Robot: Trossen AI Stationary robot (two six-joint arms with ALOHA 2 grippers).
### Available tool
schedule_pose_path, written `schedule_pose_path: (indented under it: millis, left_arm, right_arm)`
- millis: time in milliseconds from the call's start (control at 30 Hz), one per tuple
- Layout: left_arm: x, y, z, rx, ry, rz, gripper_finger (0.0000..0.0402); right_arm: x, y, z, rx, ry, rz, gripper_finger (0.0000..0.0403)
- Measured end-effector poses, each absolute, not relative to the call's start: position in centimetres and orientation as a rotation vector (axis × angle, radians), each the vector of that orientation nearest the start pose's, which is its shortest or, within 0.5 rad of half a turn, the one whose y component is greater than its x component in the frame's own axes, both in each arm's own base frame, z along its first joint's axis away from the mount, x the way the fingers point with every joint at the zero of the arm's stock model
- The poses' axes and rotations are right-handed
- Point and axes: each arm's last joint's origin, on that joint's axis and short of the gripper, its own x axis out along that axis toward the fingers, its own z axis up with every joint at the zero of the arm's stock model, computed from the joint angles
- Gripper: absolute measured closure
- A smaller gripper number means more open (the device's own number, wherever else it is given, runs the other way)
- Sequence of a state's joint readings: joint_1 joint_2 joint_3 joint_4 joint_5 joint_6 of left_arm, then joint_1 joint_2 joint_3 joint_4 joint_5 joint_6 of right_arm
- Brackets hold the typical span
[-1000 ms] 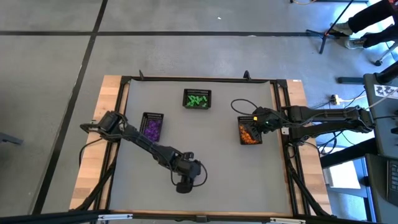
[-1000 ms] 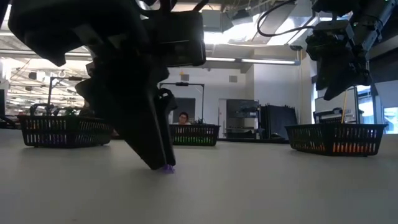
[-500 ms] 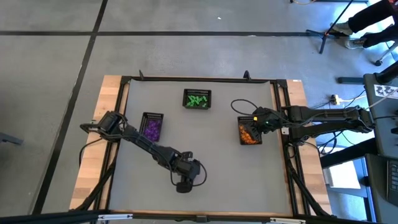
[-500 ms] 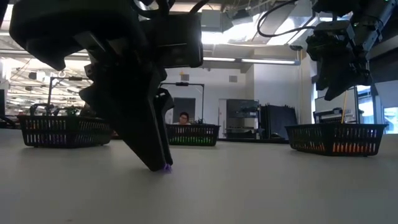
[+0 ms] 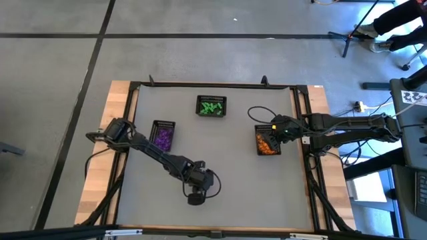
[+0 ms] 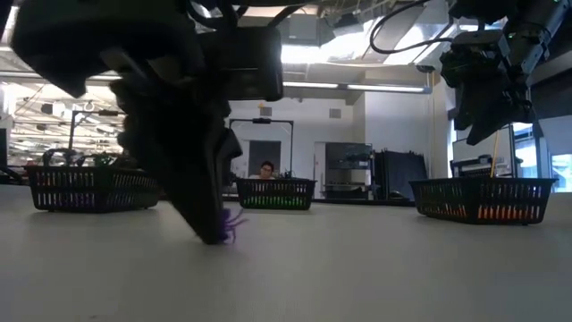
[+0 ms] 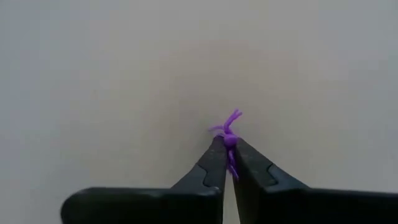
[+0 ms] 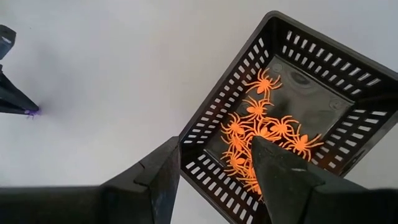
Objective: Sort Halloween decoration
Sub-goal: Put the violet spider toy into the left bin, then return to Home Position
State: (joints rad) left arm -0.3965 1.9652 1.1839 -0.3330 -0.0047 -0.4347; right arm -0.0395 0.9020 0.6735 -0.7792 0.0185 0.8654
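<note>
A tiny purple spider (image 7: 229, 127) sits near the table's front middle with my left gripper (image 7: 227, 143) shut on it; the low view shows the same spider (image 6: 231, 224) at the fingertips. My left gripper (image 5: 193, 198) slants down at the table. My right gripper (image 8: 214, 155) hangs open over the black mesh basket of orange spiders (image 8: 267, 134) at the right, touching nothing. A basket of purple pieces (image 5: 163, 135) stands at the left and a basket of green pieces (image 5: 211, 107) at the far middle. My left gripper pinches the purple spider's body (image 7: 230, 140) between its two fingertips. The fingers come from above, slanting down, and their tips are at the tabletop (image 6: 214, 240). Thin legs (image 7: 234, 117) stick out beyond the tips, and some curl up beside the fingers.
The three baskets rest on the grey mat (image 5: 227, 173), the orange one (image 5: 267, 141) under my right gripper (image 5: 275, 128). Wide bare mat lies around my left gripper. A black frame (image 5: 303, 133) edges the mat. A person sits far behind (image 6: 264, 170).
My left gripper has shut on the purple spider without leaving its place. The spider, flat on the table by the fingertip before, now stands up between the tips with its legs raised.
</note>
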Motion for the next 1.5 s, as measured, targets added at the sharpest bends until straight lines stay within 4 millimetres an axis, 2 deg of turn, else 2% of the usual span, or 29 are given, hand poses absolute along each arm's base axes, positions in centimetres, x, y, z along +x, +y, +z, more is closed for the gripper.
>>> schedule_pose_path:
  millis: [133, 233, 400, 500, 633, 767, 867, 967, 1100, 1333, 1433, 1500]
  left_arm:
    - [34.8, -14.2, 14.1, -0.146, 1.146, -0.103, 0.0397]
    - [34.5, -13.4, 15.6, -0.120, 1.132, -0.081, 0.0400]
    - [32.9, -11.1, 19.5, -0.060, 1.114, 0.009, 0.0401]
    - [31.0, -9.0, 22.6, -0.001, 1.102, 0.117, 0.0401]
    - [27.1, -5.6, 26.8, 0.075, 1.116, 0.303, 0.0401]
    - [22.9, -2.1, 29.3, 0.115, 1.182, 0.474, 0.0401]
    - [20.3, 0.1, 29.6, 0.067, 1.211, 0.552, 0.0401]
    - [18.4, 1.7, 28.9, -0.073, 1.221, 0.554, 0.0397]
    - [16.6, 2.8, 28.1, -0.285, 1.228, 0.562, 0.0356]
    - [16.4, 3.1, 28.7, -0.321, 1.200, 0.568, 0.0264]
    - [16.5, 3.1, 29.4, -0.324, 1.178, 0.565, 0.0244]
    - [16.6, 3.1, 30.6, -0.333, 1.135, 0.553, 0.0241]
  right_arm:
    - [16.0, -0.7, 23.2, 0.799, 0.917, -0.487, 0.0210]
    - [16.0, -0.7, 23.2, 0.794, 0.911, -0.494, 0.0210]
    - [16.1, -0.7, 23.2, 0.793, 0.905, -0.496, 0.0210]
    - [16.1, -0.7, 23.2, 0.793, 0.905, -0.496, 0.0210]
    - [16.2, -0.7, 23.3, 0.795, 0.892, -0.490, 0.0210]
    - [16.2, -0.7, 23.3, 0.796, 0.888, -0.488, 0.0210]
    - [16.3, -0.7, 23.4, 0.797, 0.879, -0.484, 0.0210]
    - [16.4, -0.8, 23.5, 0.800, 0.863, -0.477, 0.0210]
    - [16.6, -0.7, 23.6, 0.805, 0.845, -0.464, 0.0210]
    - [16.8, -0.7, 23.7, 0.810, 0.826, -0.452, 0.0210]
    - [17.0, -0.7, 23.9, 0.815, 0.802, -0.438, 0.0210]
    - [17.3, -0.7, 24.2, 0.831, 0.763, -0.395, 0.0210]
